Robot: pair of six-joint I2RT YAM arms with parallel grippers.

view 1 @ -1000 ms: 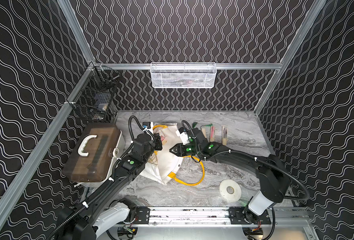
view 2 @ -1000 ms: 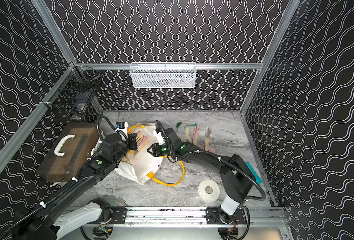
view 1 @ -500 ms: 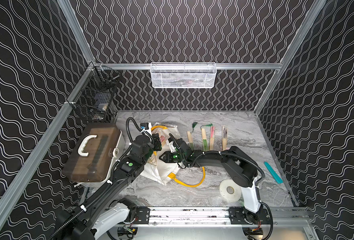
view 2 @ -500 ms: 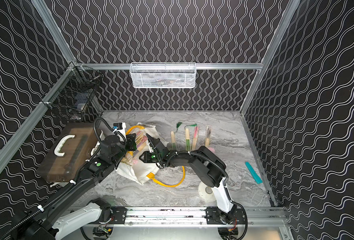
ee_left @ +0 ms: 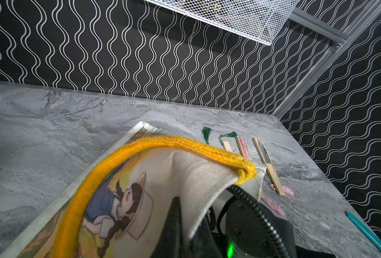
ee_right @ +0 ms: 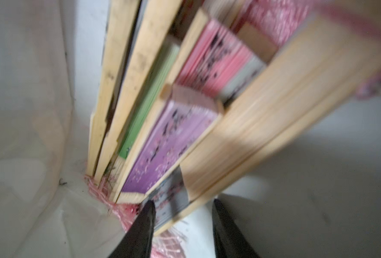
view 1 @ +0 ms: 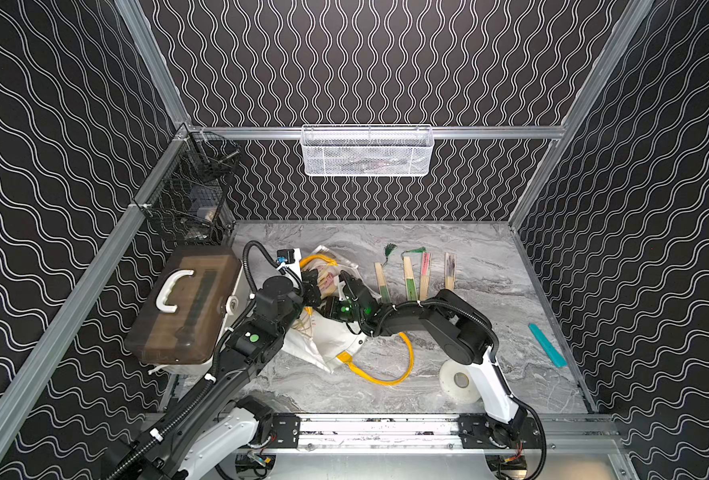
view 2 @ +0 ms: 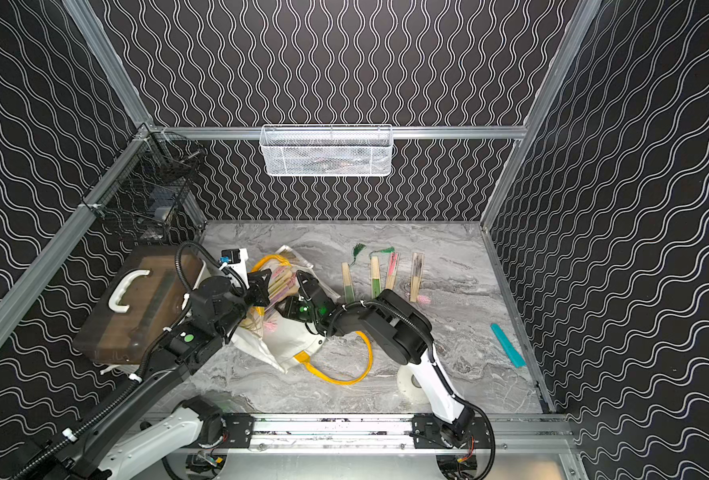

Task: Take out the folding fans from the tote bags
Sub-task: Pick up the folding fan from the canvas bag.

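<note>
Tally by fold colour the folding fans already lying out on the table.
green fans: 2
pink fan: 1
ink-black fan: 1
Total: 4 on the table; fans inside the tote bag not counted.

The left arm (view 1: 253,336) is stretching forward over the surface (view 1: 490,257) and angling toward the right, with its wrist held raised. The left hand (view 1: 312,286) is pinching shut on the rim of the tote bag (view 1: 330,340). The right arm (view 1: 448,328) is folding sharply at the elbow and lying low, its forearm pointing left. The right hand (ee_right: 183,223) is sitting inside the bag's mouth, with its 2 fingers (ee_right: 143,225) standing apart.
</note>
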